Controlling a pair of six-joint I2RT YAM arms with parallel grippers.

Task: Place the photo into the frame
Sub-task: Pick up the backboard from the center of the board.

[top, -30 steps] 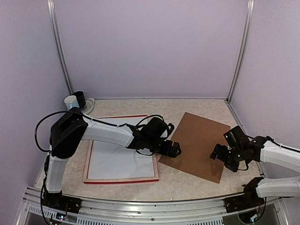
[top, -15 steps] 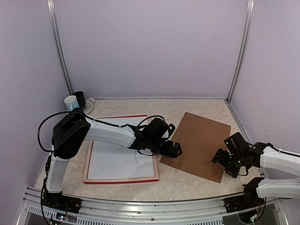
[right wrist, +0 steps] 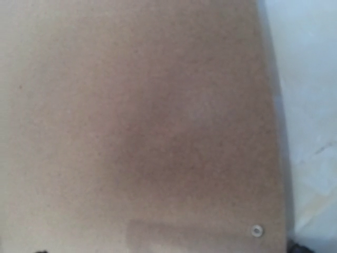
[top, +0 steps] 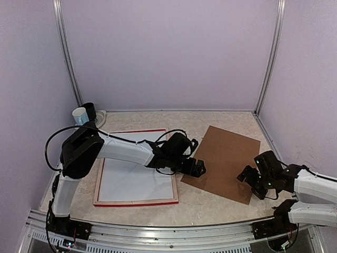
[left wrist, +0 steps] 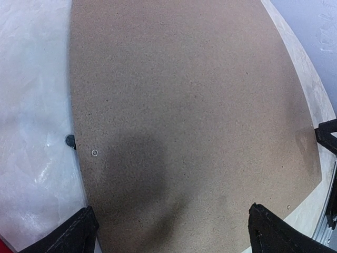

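Top external: the left fingers [top: 197,168] are spread and low over the board's [top: 226,155] left corner, just beside the frame [top: 136,202]. Compared with a second ago they have crept a little to the right, and the board has slid that way with them, slightly off the frame's right rail. The right fingers [top: 246,175], also spread, sit at the board's near right edge. That arm has sunk lower and drawn back toward its base. The frame lies flat on the surface [top: 210,208] with only a white sheet [top: 131,179] showing inside it. I can't see the photo anywhere, so to my eye this is still clearing and sorting, not loading.

Left wrist: two dark fingertips [left wrist: 73,234] stand wide apart over bare brown board, pinching nothing.

Right wrist: blurred board fills nearly everything, with a small rivet [right wrist: 256,230] near its edge. The fingers barely show, and nothing is held.
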